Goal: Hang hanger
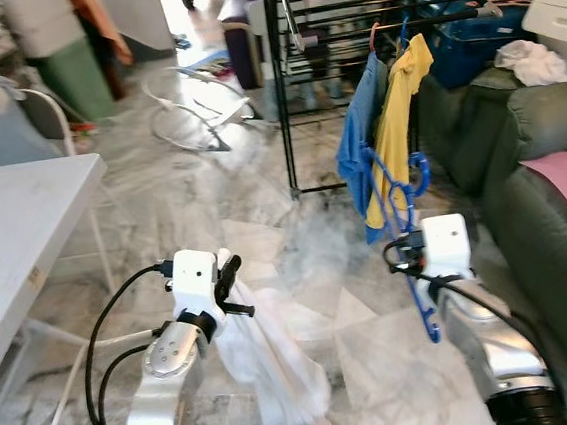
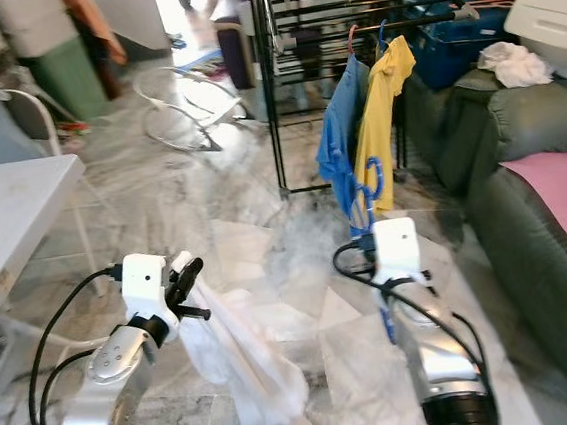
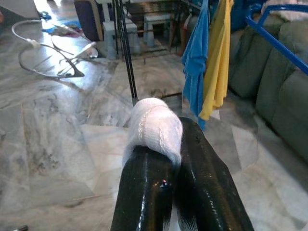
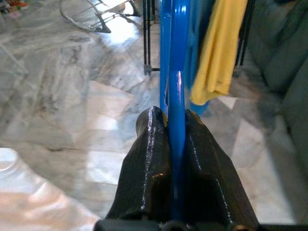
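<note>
My right gripper point(image 4: 175, 139) is pinched tight on the blue hanger point(image 4: 173, 72), held at my 1 o'clock, short of the black drying rack point(image 1: 346, 26) at 12. My left gripper point(image 3: 178, 163) clamps a white cloth point(image 1: 273, 364) at 11. Wrist views show each grip; head views show the blue shirt point(image 1: 359, 135) and yellow shirt point(image 1: 396, 131) hanging on the rack.

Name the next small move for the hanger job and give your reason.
Probably bring the right gripper and its blue hanger toward the white garment pinched in the left gripper. The garment hangs loose, not yet on the hanger, and the drying rack with its shirts stands farther ahead.
</note>
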Tool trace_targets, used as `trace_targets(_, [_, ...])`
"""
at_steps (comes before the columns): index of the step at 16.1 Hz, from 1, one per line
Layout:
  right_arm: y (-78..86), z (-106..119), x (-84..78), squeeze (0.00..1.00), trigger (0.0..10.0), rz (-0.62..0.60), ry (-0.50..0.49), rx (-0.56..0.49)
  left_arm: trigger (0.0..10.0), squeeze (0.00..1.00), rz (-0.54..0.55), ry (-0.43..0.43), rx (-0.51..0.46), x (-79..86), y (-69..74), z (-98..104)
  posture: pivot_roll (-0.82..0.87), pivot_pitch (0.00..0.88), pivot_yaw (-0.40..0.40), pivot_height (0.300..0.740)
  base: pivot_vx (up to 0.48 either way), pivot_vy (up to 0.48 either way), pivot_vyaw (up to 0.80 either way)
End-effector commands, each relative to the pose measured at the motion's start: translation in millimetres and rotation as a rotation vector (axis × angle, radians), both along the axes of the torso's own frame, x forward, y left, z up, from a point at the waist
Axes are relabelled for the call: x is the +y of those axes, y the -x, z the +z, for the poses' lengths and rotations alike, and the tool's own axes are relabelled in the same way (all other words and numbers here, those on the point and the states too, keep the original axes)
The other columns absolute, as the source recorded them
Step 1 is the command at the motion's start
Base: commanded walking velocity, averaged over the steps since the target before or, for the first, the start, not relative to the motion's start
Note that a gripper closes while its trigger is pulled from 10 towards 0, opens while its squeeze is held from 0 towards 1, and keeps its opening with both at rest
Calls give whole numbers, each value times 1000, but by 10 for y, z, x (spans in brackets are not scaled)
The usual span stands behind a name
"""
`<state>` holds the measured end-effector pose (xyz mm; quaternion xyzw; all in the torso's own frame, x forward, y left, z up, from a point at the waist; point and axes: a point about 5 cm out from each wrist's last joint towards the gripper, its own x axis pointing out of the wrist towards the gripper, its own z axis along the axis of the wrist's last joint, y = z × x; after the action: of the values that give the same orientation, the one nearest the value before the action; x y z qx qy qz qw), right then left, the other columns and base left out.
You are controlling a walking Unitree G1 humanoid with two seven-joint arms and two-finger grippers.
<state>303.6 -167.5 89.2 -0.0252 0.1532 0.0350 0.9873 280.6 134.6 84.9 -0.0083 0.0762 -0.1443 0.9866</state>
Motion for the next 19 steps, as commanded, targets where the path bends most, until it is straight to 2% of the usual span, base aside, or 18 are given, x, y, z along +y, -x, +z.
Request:
trace_targets(1, [-11, 29, -22, 0, 10000, -6, 0, -9, 10000, 0, -3, -2, -39, -10, -37, 76, -128, 0, 71, 740, 0, 480, -563])
trace_targets(5, [-11, 25, -18, 0, 10000, -2, 1, -6, 10000, 0, -27, 24, -55, -62, -9, 88, -128, 0, 71, 740, 0, 0, -761])
trace_targets(8, [-16, 34, -6, 0, 10000, 11, 9, -10, 10000, 0, -69, 50, -60, -141, 23, 96, -127, 0, 63, 740, 0, 0, 0])
trace_targets(10, [-17, 37, 0, 0, 10000, 36, 15, -11, 10000, 0, -112, 20, -102, -153, 9, 146, -127, 0, 60, 740, 0, 0, 0])
trace_targets(12, [-10, 70, 31, 0, 10000, 155, 61, -21, 10000, 0, -177, -86, -169, -105, -71, 265, -127, 0, 60, 740, 0, 0, 0])
trace_targets(14, [38, 145, -61, 0, 10000, 300, 113, -31, 10000, 0, -249, -325, -270, 33, -233, 456, -127, 0, 60, 740, 0, 0, 0])
trace_targets(15, [54, 145, -181, 0, 10000, 331, 149, -6, 10000, 0, -327, -478, -317, 67, -281, 518, -140, 0, 65, 740, 0, 0, 0])
trace_targets(17, [44, 174, -348, 0, 10000, 337, 174, 10, 10000, 0, -381, -604, -324, 142, -344, 528, -142, 0, 67, 740, 0, 0, 0])
trace_targets(18, [34, 200, -414, 0, 10000, 351, 193, 14, 10000, 0, -370, -647, -307, 209, -388, 500, -146, 0, 71, 740, 0, 0, 0])
trace_targets(19, [37, 223, -431, 0, 10000, 389, 208, 16, 10000, 0, -378, -708, -296, 261, -407, 458, -150, 0, 75, 740, 0, 0, 0])
